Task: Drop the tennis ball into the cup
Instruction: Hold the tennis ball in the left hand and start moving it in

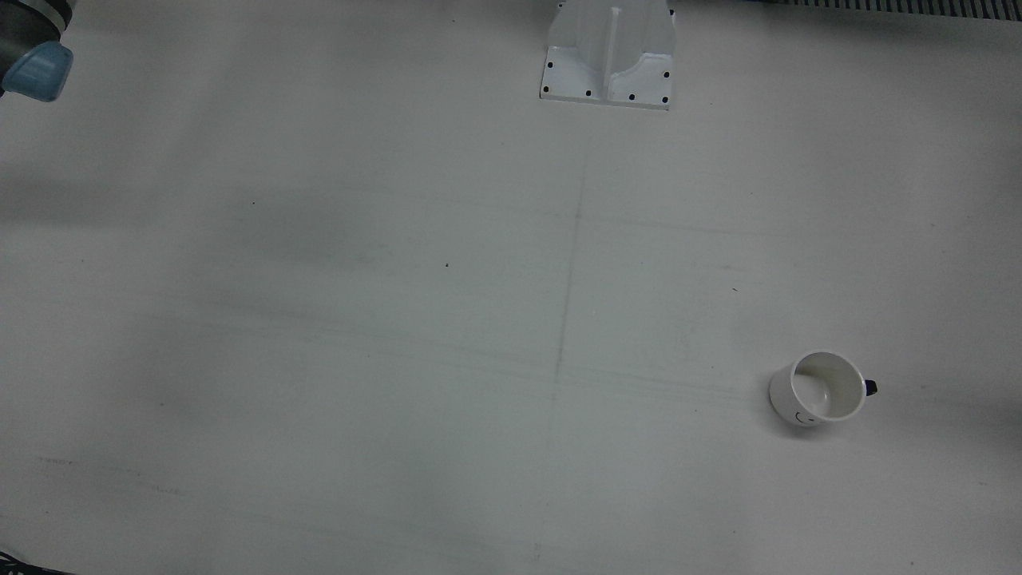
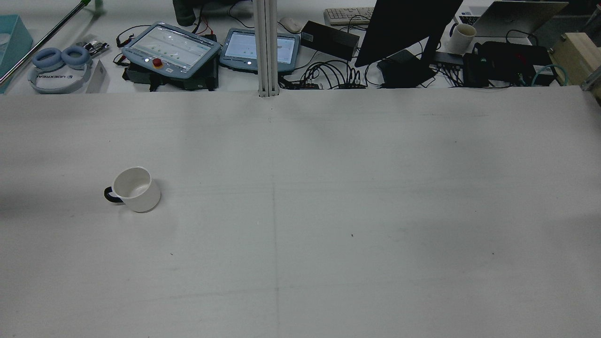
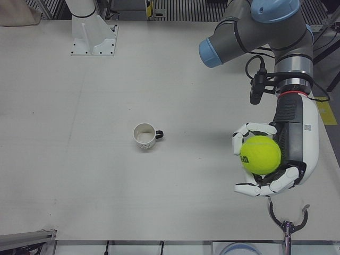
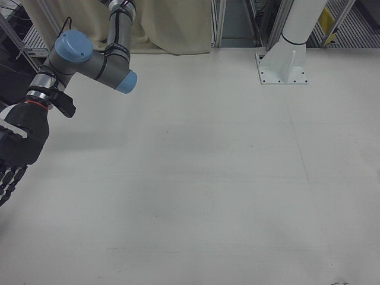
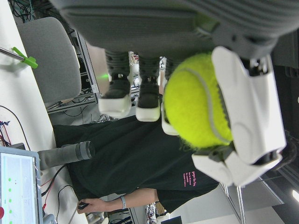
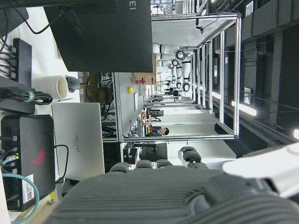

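Ball carrying is the step now. The left robot hand [image 3: 276,159] has its fingers wrapped around the tennis ball [image 3: 260,155], up off the counter [image 3: 79,133]. The cup [image 3: 144,135] stands upright and empty, well apart from the ball, toward the middle of the counter. Next, I think, the ball must go over the cup's mouth before the fingers let go. The right robot hand [image 4: 15,155] waits at the counter's right edge, fingers straight, holding nothing.

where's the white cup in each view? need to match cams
Front view: cup, lower right.
Rear view: cup, left of centre.
Left-front view: cup, centre-left, apart from the left hand holding the tennis ball.
Right-front, left hand and right hand views: not in them.
Shared landmark: its dark handle.
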`<control>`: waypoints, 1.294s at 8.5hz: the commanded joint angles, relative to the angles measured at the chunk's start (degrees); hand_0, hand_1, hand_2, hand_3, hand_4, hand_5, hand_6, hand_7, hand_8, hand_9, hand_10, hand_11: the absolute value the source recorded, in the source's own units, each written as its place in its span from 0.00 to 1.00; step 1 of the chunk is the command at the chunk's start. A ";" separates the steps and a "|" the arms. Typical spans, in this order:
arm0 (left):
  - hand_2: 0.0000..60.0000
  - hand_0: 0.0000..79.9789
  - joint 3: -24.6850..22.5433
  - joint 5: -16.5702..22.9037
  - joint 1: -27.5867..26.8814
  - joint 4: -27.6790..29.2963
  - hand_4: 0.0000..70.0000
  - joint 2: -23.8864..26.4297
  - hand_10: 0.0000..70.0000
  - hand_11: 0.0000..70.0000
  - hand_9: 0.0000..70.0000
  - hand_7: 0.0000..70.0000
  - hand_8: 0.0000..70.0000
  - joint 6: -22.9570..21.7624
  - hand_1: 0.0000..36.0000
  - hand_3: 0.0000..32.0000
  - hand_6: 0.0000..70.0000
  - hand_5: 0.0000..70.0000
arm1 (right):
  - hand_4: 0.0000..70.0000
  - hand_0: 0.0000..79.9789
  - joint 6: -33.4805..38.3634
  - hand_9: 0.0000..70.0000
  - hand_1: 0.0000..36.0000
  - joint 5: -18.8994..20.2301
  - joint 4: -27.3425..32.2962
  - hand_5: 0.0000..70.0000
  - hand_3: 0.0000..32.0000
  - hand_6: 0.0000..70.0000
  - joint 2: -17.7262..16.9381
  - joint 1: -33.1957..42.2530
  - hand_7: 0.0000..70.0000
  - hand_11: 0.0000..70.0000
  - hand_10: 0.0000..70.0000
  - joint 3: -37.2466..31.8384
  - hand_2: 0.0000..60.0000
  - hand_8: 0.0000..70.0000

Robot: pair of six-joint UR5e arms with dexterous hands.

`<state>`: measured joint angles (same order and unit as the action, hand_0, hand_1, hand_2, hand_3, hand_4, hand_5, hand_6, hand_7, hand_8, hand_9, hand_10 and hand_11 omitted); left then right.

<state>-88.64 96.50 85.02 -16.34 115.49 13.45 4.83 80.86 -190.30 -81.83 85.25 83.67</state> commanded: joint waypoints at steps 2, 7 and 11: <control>1.00 0.58 -6.77 0.00 -4.92 0.17 0.64 -2.62 0.68 0.96 0.96 1.00 0.70 0.26 0.59 0.00 1.00 0.30 | 0.00 0.00 0.00 0.00 0.00 0.00 0.02 0.00 0.00 0.00 0.00 0.00 0.00 0.00 0.00 0.00 0.00 0.00; 1.00 0.57 -14.54 -0.96 -16.99 -2.38 0.59 -7.55 0.08 0.12 0.85 1.00 0.59 1.05 0.56 0.00 0.91 0.19 | 0.00 0.00 0.00 0.00 0.00 0.00 0.02 0.00 0.00 0.00 0.00 0.00 0.00 0.00 0.00 -0.09 0.00 0.00; 1.00 0.55 -16.21 -1.14 -23.04 -0.89 0.54 -10.11 0.09 0.13 0.83 1.00 0.58 2.10 0.53 0.00 0.83 0.18 | 0.00 0.00 0.00 0.00 0.00 0.00 0.02 0.00 0.00 0.00 0.00 0.00 0.00 0.00 0.00 0.00 0.00 0.00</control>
<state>-104.18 95.42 65.64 -18.23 106.43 15.07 4.83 80.86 -190.28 -81.83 85.25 83.58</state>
